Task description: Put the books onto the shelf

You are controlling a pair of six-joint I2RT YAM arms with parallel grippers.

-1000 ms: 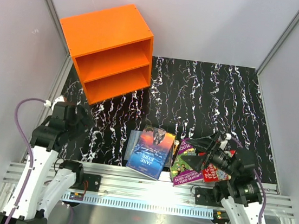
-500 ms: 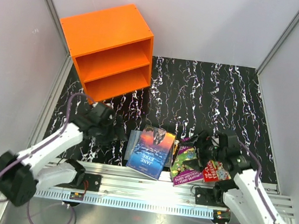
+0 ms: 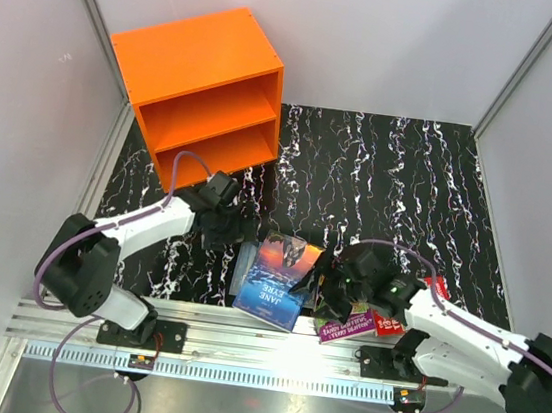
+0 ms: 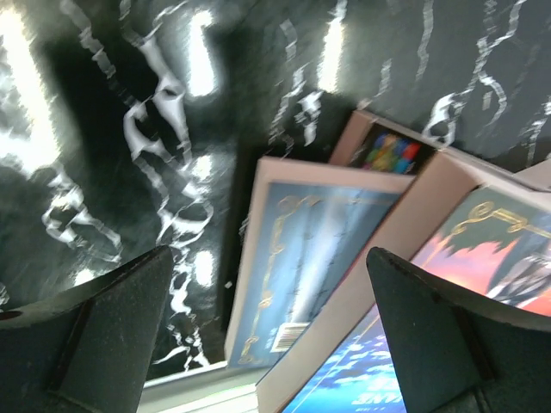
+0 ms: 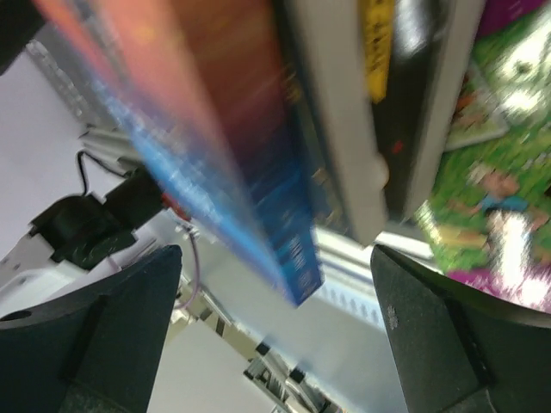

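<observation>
Since the earlier frame both arms have swung inward toward the books, while the books and the shelf (image 3: 204,97) lie where they were. The left end effector (image 3: 240,234) now hangs low over the counter (image 3: 390,180), just beyond the far left corner of the blue book (image 3: 279,279), with its fingers wide apart and nothing between them. From the left wrist, the left end effector (image 4: 267,344) frames a pale-blue book (image 4: 301,258) that sticks out from under the blue book (image 4: 482,258). Both lie close below the spread fingers (image 4: 103,335), and whether they touch cannot be told. The right end effector (image 3: 320,277) sits at the blue book's right edge, between it and the green book (image 3: 347,326), which the arm partly covers. The red book (image 3: 392,325) shows just past the green one, under the same arm. From the right wrist, the right end effector (image 5: 275,344) is also spread and clamped on nothing. The blue book (image 5: 232,146) runs blurred through the gap between its fingers (image 5: 456,335), with the black book (image 5: 413,77) beside it and the green book (image 5: 491,198) flat on the counter to the right. The shelf stands at the counter's far left corner, well apart from the books and the right end effector but close behind the left one, and both of its compartments hold no book.
</observation>
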